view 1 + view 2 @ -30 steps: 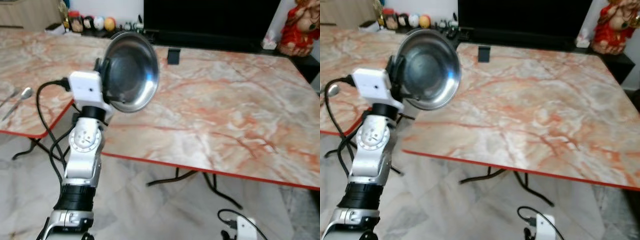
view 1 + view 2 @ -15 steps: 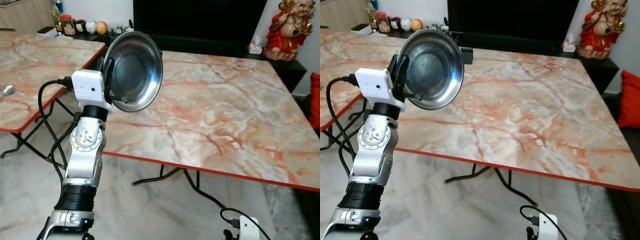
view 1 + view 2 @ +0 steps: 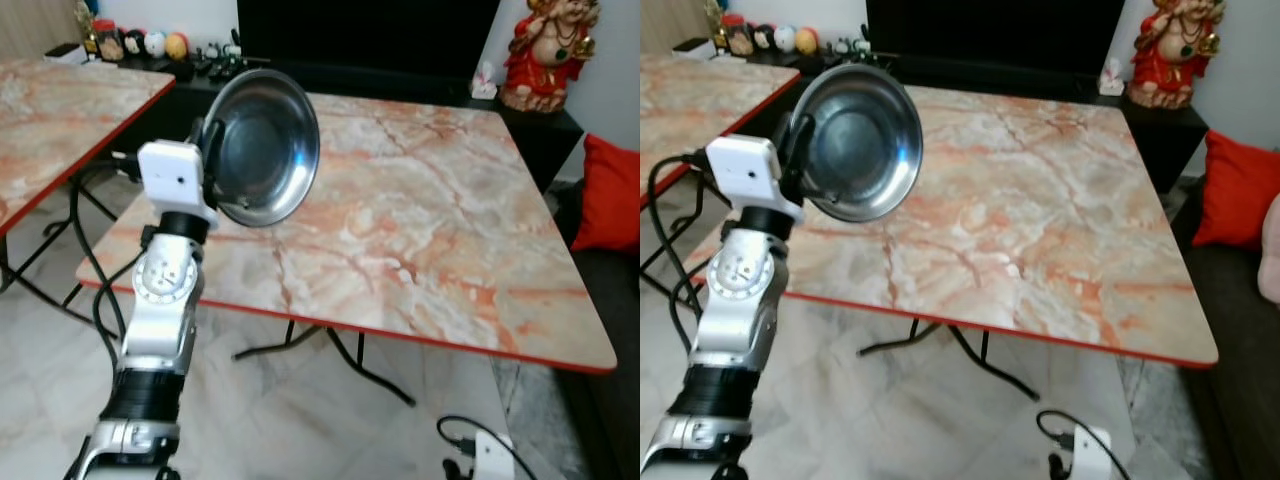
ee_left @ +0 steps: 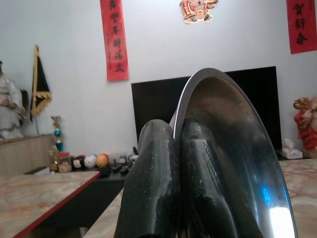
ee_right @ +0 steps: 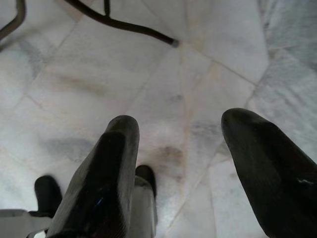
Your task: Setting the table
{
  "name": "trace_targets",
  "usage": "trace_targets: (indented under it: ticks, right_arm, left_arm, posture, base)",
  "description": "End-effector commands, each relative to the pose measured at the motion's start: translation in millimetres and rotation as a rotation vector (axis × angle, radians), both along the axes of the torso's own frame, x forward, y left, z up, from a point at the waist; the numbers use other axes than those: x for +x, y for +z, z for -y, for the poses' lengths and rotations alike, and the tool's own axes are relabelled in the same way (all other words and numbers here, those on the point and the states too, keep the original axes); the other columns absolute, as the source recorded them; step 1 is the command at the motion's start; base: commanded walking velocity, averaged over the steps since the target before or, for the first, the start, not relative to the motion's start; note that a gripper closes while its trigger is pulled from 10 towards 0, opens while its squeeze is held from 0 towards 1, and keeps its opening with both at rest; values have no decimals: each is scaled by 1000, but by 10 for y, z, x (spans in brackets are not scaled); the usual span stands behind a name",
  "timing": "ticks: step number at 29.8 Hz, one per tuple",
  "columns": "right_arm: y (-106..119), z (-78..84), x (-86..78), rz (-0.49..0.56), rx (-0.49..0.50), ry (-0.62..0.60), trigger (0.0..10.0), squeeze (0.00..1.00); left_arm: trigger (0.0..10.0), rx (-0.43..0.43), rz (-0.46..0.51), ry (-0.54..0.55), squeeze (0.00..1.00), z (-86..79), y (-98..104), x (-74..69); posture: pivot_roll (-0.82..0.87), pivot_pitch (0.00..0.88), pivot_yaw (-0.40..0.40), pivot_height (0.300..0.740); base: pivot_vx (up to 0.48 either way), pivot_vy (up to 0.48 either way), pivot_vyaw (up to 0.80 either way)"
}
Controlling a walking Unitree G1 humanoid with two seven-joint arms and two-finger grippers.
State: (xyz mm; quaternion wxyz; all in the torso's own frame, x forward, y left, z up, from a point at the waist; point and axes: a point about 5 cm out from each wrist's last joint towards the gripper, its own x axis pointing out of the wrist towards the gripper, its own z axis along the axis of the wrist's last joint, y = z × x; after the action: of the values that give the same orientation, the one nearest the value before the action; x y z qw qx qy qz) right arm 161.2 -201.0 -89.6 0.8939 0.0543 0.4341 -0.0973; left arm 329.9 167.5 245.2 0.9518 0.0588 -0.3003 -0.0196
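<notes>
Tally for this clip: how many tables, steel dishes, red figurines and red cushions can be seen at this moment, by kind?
Marble-top tables: 2, the near one and a second on the robot's left.
Steel dishes: 1, clamped upright at its rim in the left gripper.
Red figurines: 1.
Red cushions: 1.
Total: 5.

Bright, even daylight here, slight motion blur in the head views; a blue-white glare spot on the steel bowl [image 3: 855, 140] at three o'clock; wrist fingers soft-focused.
</notes>
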Motion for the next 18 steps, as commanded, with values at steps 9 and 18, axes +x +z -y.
trace_targets:
  ticks: [9, 18]
  right_arm:
    - [11, 114, -17, -7, -21, -24, 10000, 0]
    - [11, 101, -12, -6, -22, -14, 10000, 0]
  left_arm:
    - [10000, 0, -2, -30, 0, 75, -22, -3]
    - [10000, -114, -88, -83, 0, 45, -140, 32]
  posture:
    - [36, 0, -39, 740]
    - [37, 0, -42, 740]
  base:
    - [0, -326, 0]
    - [0, -61, 0]
